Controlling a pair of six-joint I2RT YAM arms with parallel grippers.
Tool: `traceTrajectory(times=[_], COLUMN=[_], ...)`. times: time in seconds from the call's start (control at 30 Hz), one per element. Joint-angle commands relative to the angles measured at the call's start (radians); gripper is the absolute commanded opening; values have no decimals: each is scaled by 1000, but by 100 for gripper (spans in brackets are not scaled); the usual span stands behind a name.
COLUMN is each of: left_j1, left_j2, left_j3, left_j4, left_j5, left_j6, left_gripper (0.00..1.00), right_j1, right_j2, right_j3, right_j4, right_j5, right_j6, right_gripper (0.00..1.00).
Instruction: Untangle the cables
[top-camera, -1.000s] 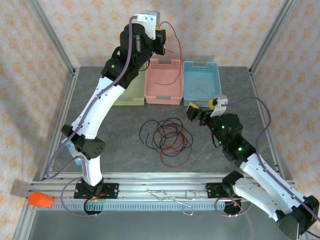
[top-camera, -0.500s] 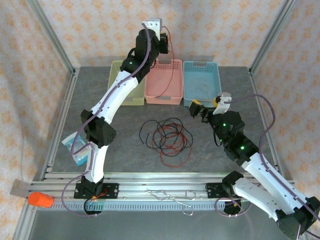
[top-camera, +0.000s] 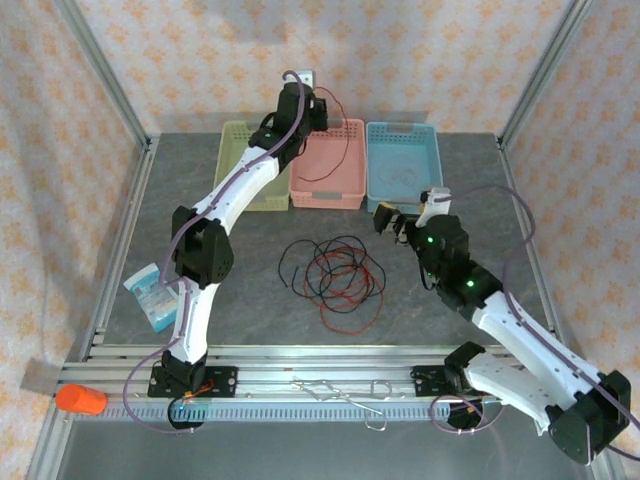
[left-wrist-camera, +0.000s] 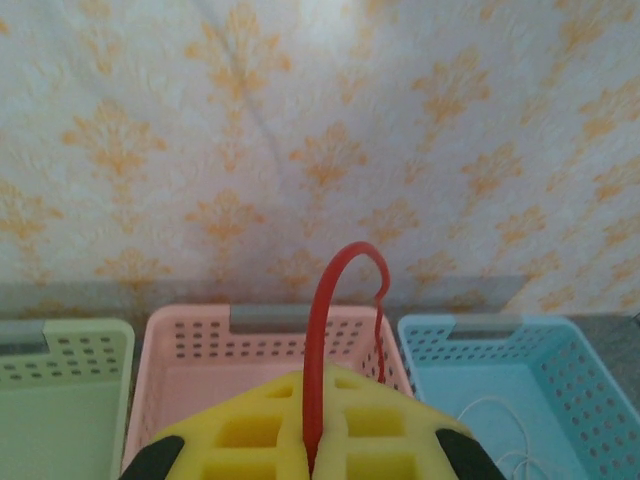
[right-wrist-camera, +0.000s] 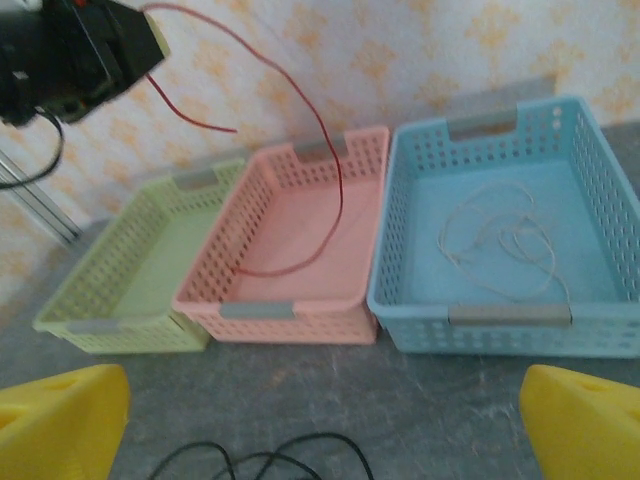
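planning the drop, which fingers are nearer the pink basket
Left. The left fingers hang over the pink basket; the right fingers hover in front of the blue basket.

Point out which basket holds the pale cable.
The blue basket, rightmost of the three: a pale cable lies looped on its floor. The pink basket beside it has a red cable hanging into it.

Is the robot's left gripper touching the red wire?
Touching. In the left wrist view, the left gripper pinches the red cable between its yellow pads.
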Motion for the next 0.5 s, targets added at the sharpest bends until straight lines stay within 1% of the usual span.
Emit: traceTrajectory(times=[0.0,0.07,0.17,0.23,0.33,0.47], left_j1=[13,22,33,39,49,53], left_j2=[54,88,142,175,221,249], left_j3=[-5,18,56,82,115,118], left_j4=[-47,-84,-133,-163,-213,-240], left_j5=[21,28,29,25,22,20], left_j6=[-40,-47,-52,-59,-73,-73], left_gripper=[0,0,0,0,0,0], right_j1=[-2,-2,-2,-2,-3,-4], right_j2=[96,170,246,268,271,274], right_j3=[65,97,125,118,97,121], right_j4=[-82,-118,-123,-87,-21,-32], right_j5=[30,26,4,-28,0,11], right_j6=[50,73,101,94,136,147], right_gripper=[100,100,100,100,100,100])
